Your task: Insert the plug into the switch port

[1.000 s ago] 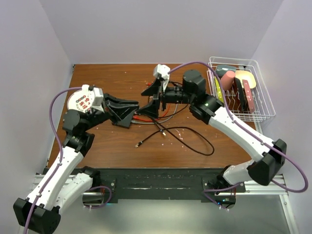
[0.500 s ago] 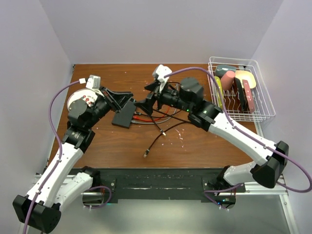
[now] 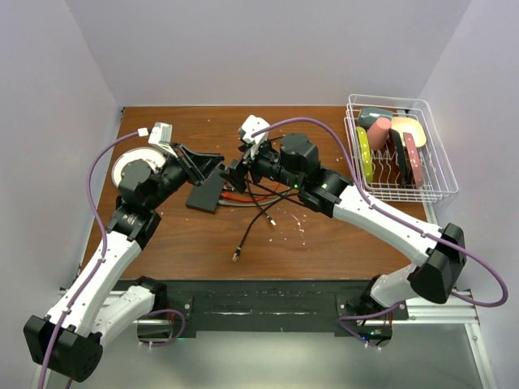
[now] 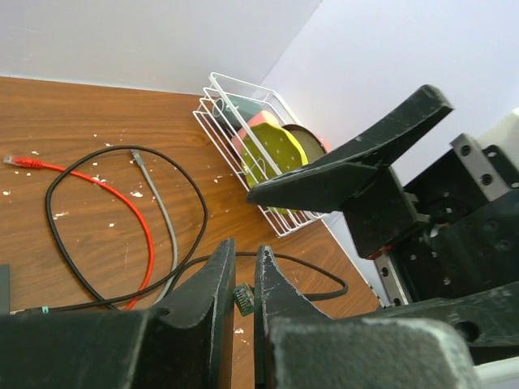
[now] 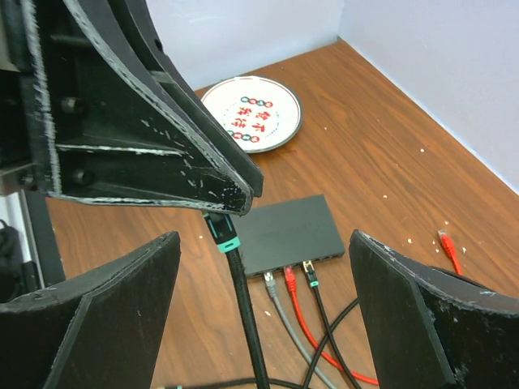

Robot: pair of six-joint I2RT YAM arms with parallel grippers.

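Observation:
My left gripper [image 3: 216, 162] is shut on the plug [image 5: 220, 232], a black one with a teal band on a black braided cable, held up above the table. The plug's tip shows between the left fingers [image 4: 243, 298]. My right gripper [image 3: 233, 168] is open and empty, its fingers either side of the hanging cable, close to the left gripper. The flat black switch [image 3: 205, 193] lies below on the table. In the right wrist view the switch [image 5: 284, 227] has grey, red and black plugs in its near edge, with free ports [image 5: 329, 254] beside them.
A white patterned plate [image 5: 251, 113] lies beyond the switch. A white wire basket [image 3: 397, 150] with coloured dishes stands at the right. Loose red, grey and black cables [image 4: 122, 203] lie across the middle, and another cable end [image 3: 236, 255] lies near the front.
My left gripper has come down a little with the plug. My right gripper has come down a little too. The black cable loop at the front right has been pulled in to the left.

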